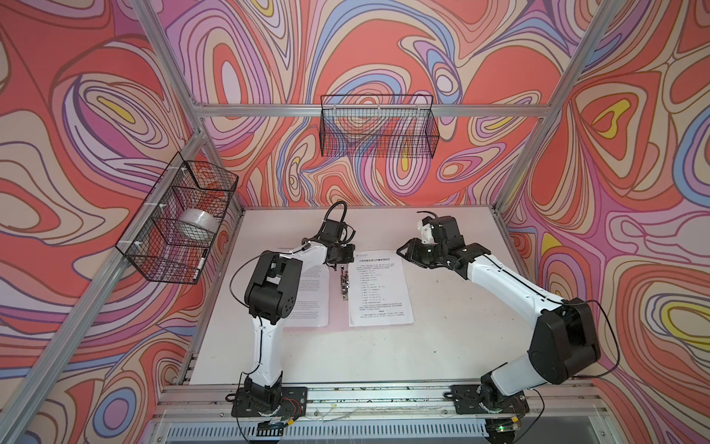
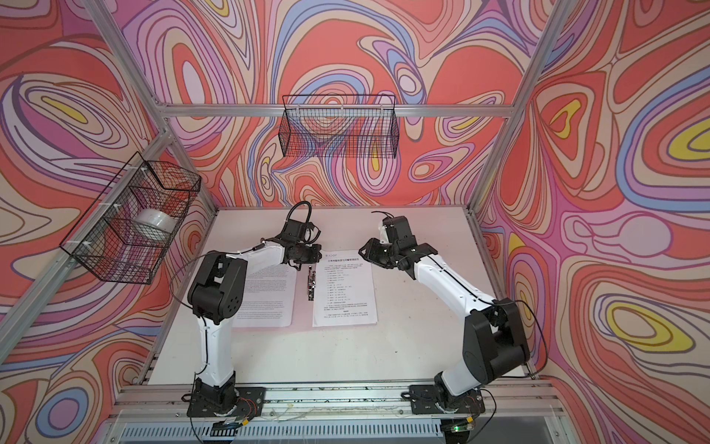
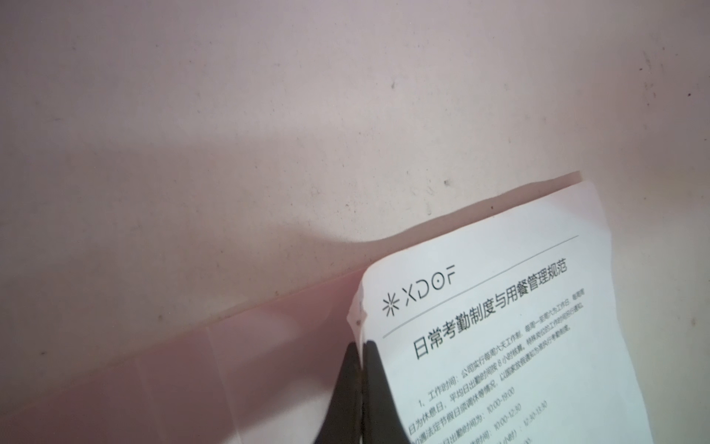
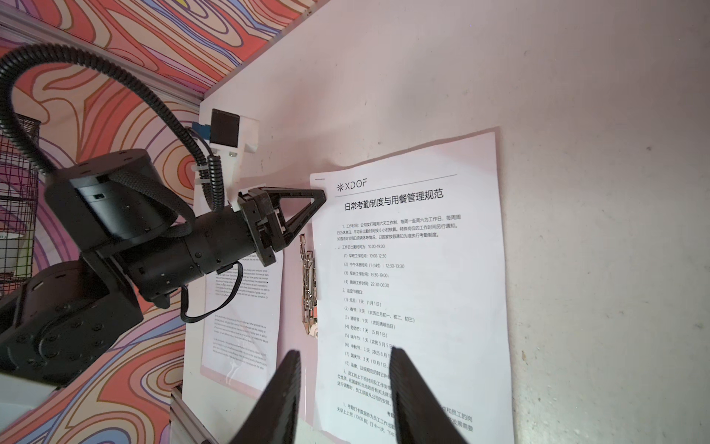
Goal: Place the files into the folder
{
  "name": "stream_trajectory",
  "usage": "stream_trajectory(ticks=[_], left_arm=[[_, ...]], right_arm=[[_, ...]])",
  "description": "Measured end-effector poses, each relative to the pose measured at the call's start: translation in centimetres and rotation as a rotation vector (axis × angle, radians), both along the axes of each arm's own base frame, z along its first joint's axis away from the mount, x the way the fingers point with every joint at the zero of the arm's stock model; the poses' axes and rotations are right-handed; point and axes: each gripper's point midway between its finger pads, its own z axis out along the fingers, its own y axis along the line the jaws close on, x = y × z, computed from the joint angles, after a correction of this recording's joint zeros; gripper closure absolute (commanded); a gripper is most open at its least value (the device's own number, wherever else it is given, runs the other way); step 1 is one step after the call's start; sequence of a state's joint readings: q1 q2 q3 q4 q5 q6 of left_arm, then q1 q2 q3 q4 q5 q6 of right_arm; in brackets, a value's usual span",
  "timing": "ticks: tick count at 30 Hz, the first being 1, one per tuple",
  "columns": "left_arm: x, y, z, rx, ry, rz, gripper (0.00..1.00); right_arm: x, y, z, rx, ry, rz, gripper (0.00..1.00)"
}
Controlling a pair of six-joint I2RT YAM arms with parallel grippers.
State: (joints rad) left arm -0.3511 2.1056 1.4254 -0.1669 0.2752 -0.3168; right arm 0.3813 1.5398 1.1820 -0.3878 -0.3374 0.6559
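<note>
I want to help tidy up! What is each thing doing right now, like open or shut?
folder: open, lying flat.
heading sheet: on the folder's right half, corner pinched and curled up.
paragraph sheet: flat on the left half.
left hand: shut on the heading sheet's corner.
right hand: open, holding nothing.
metal clip: cannot tell if open.
</note>
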Motion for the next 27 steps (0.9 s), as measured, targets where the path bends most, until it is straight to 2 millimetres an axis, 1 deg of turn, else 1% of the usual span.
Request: stream_trajectory(ticks=[4, 11, 21, 27], left_arm=[[0.12, 0.31, -0.07, 0.009, -0.003, 0.007, 1.0], [0.25, 0.81, -0.18, 0.014, -0.002, 0.017, 1.0], [0.19, 0.83, -0.22, 0.027, -0.009, -0.003, 1.0], [-0.25, 0.92, -0.51, 0.036, 0.008, -0.016, 1.0]], right_arm=[[0.05, 0.02, -0.36, -0.003, 0.008, -0.001, 0.6], [0.08, 0.03, -0.4, -0.003, 0.009, 0.0, 0.6], [0.3, 0.13, -0.35, -0.001, 0.004, 0.0, 0.6], [0.47, 0.2, -0.81, -0.004, 0.01, 0.001, 0.6]])
